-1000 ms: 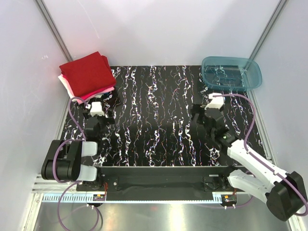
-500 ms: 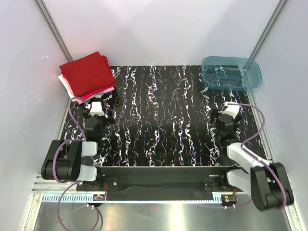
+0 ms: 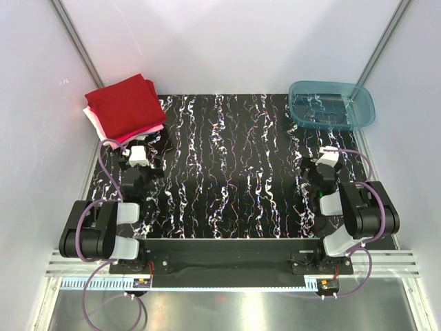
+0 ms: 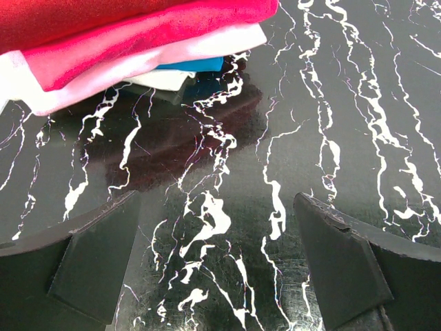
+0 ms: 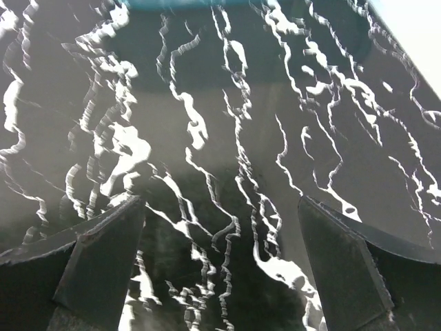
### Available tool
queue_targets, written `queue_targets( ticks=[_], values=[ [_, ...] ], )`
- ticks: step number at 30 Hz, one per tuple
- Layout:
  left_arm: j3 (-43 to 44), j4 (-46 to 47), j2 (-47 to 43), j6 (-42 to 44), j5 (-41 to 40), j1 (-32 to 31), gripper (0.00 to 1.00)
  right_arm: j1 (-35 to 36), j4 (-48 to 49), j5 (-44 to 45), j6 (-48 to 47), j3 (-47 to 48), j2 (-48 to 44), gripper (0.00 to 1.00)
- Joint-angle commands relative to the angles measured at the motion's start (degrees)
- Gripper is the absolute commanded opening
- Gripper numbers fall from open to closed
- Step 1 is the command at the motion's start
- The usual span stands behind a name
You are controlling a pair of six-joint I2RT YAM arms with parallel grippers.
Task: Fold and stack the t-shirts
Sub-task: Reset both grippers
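Note:
A stack of folded t-shirts sits at the table's back left corner, with the dark red shirt (image 3: 125,103) on top. In the left wrist view the dark red shirt (image 4: 62,17) lies over magenta-pink (image 4: 138,41), pale pink (image 4: 200,47), blue (image 4: 196,65) and white (image 4: 165,78) ones. My left gripper (image 3: 140,165) is open and empty, low over the table just in front of the stack; it also shows in the left wrist view (image 4: 217,265). My right gripper (image 3: 318,170) is open and empty, low over the table in front of the tub; it also shows in the right wrist view (image 5: 220,265).
A teal see-through plastic tub (image 3: 331,105) stands at the back right corner, its near edge showing in the right wrist view (image 5: 179,3). The black marbled tabletop (image 3: 227,172) lies between the arms. Grey walls enclose the table on three sides.
My right arm has drawn back toward its base and folded in, its gripper moving right and nearer. The left arm and the shirt stack have not moved.

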Motion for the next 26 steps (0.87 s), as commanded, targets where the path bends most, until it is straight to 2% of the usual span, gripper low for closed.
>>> queue_targets(
  ticks=[1, 2, 4, 6, 19, 21, 22, 26],
  values=[
    [1.5, 5.6, -0.2, 1.1, -1.4, -0.2, 0.99, -2.6, -0.2, -7.1, -1.1, 5.7, -1.1, 1.00],
    [1.5, 5.8, -0.2, 1.0, -1.4, -0.2, 0.99, -3.5, 0.7, -8.9, 1.1, 5.8, -0.3, 1.00],
    [1.5, 5.7, -0.2, 1.0, -1.4, -0.2, 0.99, -3.4, -2.2, -5.9, 2.5, 6.2, -1.4, 1.00],
    [1.4, 5.6, -0.2, 1.0, -1.5, -0.2, 0.99, -3.4, 1.6, -5.3, 2.5, 5.2, -0.8, 1.00],
    [1.5, 5.7, -0.2, 1.0, -1.4, -0.1, 0.99, -3.4, -0.4, -6.8, 1.9, 5.9, -0.8, 1.00],
    [1.5, 5.7, -0.2, 1.1, -1.4, -0.1, 0.99, -3.4, -3.2, -8.2, 2.2, 7.0, -1.2, 1.00],
    [1.4, 5.7, -0.1, 1.0, -1.4, -0.2, 0.99, -5.5, -3.2, -8.8, 2.3, 7.2, -1.1, 1.00],
    [1.5, 5.7, -0.2, 1.0, -1.4, -0.2, 0.99, -5.9, -2.4, -9.8, 2.3, 6.6, -1.2, 1.00]
  ],
)
